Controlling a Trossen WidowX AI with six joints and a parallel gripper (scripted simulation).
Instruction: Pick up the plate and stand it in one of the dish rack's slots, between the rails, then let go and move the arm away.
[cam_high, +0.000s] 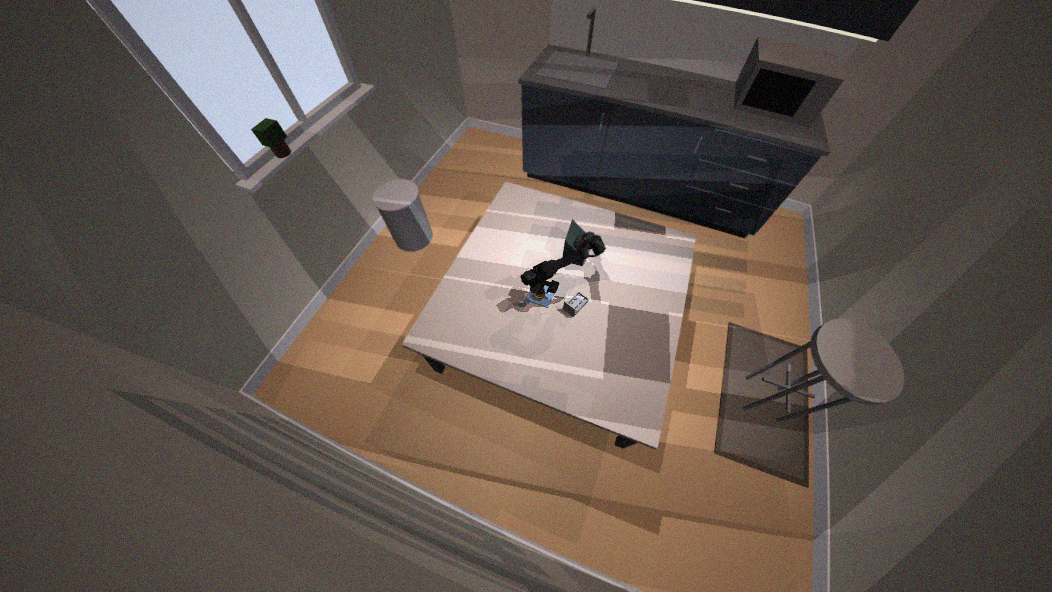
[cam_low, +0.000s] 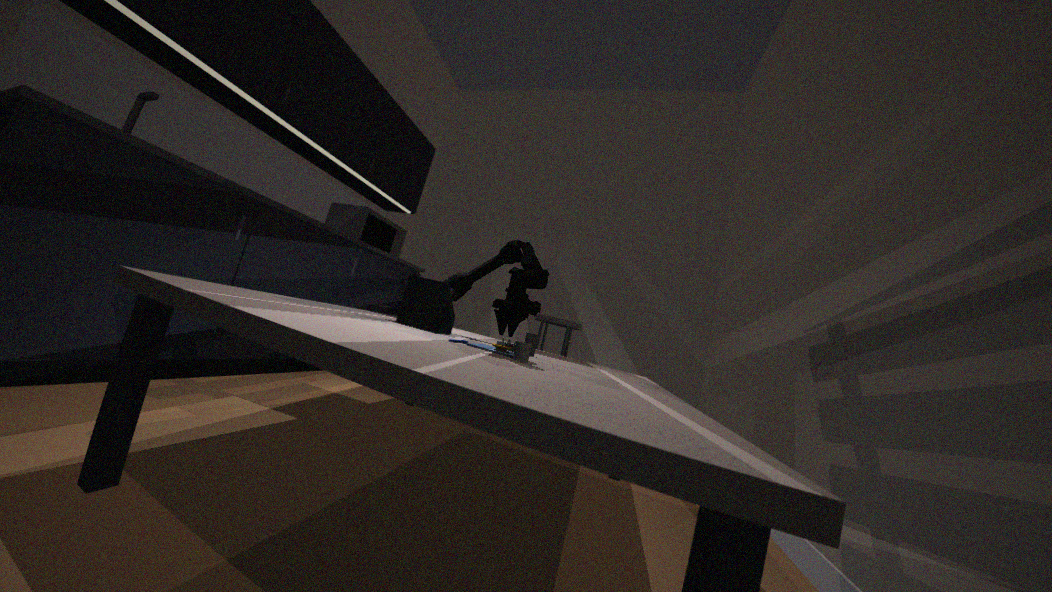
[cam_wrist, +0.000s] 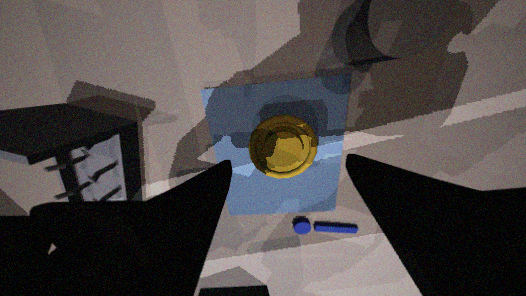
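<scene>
Yellow plate (cam_wrist: 283, 146) lies flat on a blue mat (cam_wrist: 280, 192); the claw (cam_wrist: 287, 167), wide open and empty, could skid off its rim

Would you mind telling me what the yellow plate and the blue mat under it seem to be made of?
Plate: probably glazed ceramic or hard plastic; glossy yellow with ringed shading. Mat: likely thin cloth or rubber sheet; flat, matte blue, without visible thickness. Neither can be told for certain.

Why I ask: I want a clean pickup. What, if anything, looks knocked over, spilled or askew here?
Nothing stands out. The round yellow plate lies flat on the square blue mat, the dark slotted dish rack stands upright beside it, and the open gripper hangs above, holding nothing.
</scene>
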